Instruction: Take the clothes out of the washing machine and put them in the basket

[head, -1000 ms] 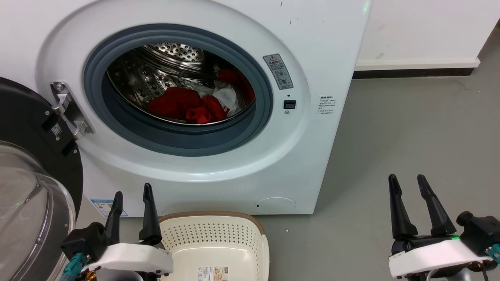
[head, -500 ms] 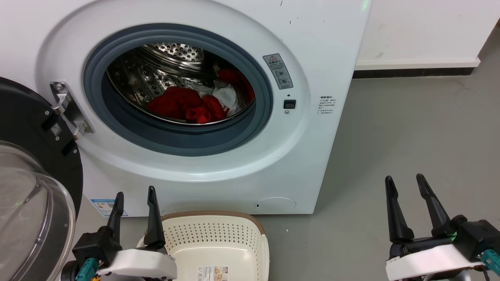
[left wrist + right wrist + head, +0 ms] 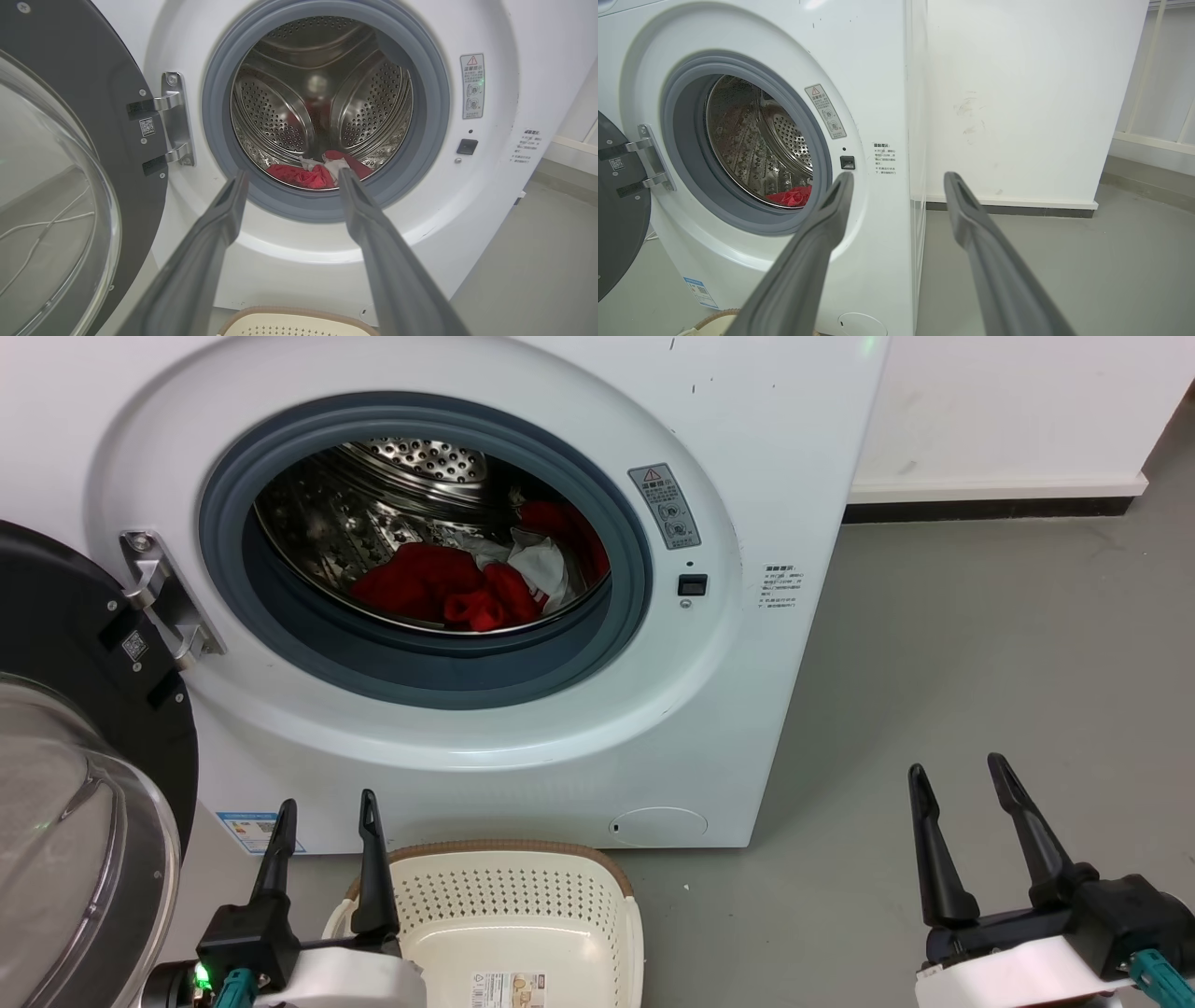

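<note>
Inside the washing machine [image 3: 766, 429], low in its steel drum [image 3: 420, 457] and toward the right, the clothes [image 3: 448, 588] lie in a red-and-white heap; none is out yet. Door [image 3: 56, 616] stands swung open at the machine's left, leaving the porthole free. Basket [image 3: 509, 847] sits below the porthole against the machine's front, probably so each carry is short. Left gripper [image 3: 327, 800] hovers by the basket's left rim, fingers spread, empty, aimed at the porthole. Right gripper [image 3: 956, 765] waits off the machine's right corner, fingers also spread, empty.
</note>
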`<state>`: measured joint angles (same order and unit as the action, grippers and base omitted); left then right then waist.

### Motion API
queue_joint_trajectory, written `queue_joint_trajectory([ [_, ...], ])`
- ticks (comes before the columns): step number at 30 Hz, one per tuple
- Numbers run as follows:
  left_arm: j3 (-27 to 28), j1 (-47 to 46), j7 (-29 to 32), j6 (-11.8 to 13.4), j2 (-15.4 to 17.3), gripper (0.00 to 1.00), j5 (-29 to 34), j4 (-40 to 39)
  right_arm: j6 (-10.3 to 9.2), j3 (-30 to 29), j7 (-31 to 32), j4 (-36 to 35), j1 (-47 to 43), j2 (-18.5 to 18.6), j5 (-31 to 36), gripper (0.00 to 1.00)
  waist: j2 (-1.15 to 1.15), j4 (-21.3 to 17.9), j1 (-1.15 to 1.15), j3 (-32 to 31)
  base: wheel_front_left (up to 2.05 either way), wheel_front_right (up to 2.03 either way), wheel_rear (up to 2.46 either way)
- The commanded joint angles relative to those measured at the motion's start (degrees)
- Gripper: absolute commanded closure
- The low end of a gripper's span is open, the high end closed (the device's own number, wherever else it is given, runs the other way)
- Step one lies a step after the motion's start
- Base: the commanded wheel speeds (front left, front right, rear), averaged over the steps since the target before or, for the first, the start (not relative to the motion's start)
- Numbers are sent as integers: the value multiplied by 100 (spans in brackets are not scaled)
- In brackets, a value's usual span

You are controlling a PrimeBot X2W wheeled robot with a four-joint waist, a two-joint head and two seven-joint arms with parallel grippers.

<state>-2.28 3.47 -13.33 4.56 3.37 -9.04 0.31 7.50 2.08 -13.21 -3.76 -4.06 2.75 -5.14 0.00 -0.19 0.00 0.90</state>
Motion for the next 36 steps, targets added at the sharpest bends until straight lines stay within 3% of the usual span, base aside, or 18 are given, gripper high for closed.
queue_joint_trajectory([
  [1, 11, 48, -45, 2, -5, 0, 119, -28, -2, 6, -59, -57, -42, 22, 76, 0, 0, -3, 0, 0, 0, 0, 0],
  [16, 39, 137, -198, 32, -41, 0, 702, -41, -2, 35, -207, -143, -137, 18, 525, 0, 0, -18, 0, 8, 0, 0, 0],
  [36, 48, 156, -189, 41, -50, 0, 543, 97, -3, -28, -202, 22, -152, 18, 210, 0, 0, -11, 0, 0, 0, 0, 0],
])
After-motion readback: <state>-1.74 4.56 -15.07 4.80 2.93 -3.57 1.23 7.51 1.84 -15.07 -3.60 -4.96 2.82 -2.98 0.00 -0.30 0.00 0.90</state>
